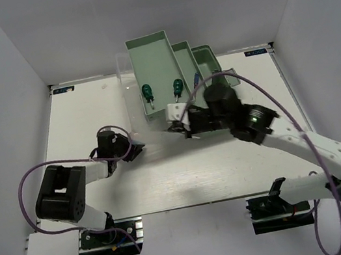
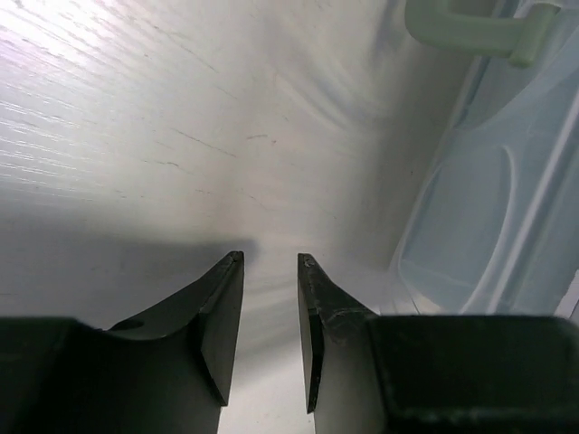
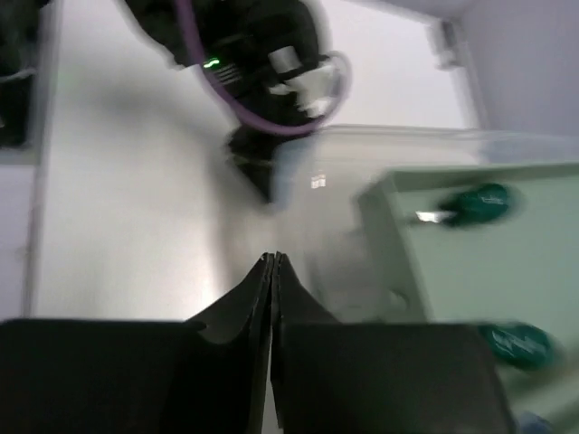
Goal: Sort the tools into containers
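**Right arm at the toolbox, left arm low beside the lid**

Arm pose: my right arm stretches from its base at the near right diagonally across the tabletop (image 1: 103,192). The right tool (image 1: 171,126) sits just at the near end of the toolbox (image 1: 205,62). On its wrist camera the fingers are pressed together tip to tip and I see nothing between them. That view is blurred.

The left arm is folded short, forearm angled toward the centre. The left tool (image 2: 270,260) is low over bare tabletop, its fingers apart with a narrow gap and holding nothing.

Surroundings: the toolbox's translucent lid (image 2: 488,208) lies just right of the left tool. The lid's pale green handle (image 2: 470,32) is at the far right of that view. A purple cable (image 1: 271,100) arcs above the right forearm, and that arm covers the near ends of the smaller trays.

Task items: the toolbox is pale mint green and its three long trays are fanned out in steps. The large tray (image 1: 152,54) is on the left.
- The first green screwdriver (image 1: 147,92) lies in the large tray toward its near end.
- The second green screwdriver (image 1: 178,87) lies at that tray's right wall. I cannot tell whether it is inside that tray or in the next one.
- A blue handle (image 1: 196,78) shows among the smaller trays. I cannot tell which tray it is in.
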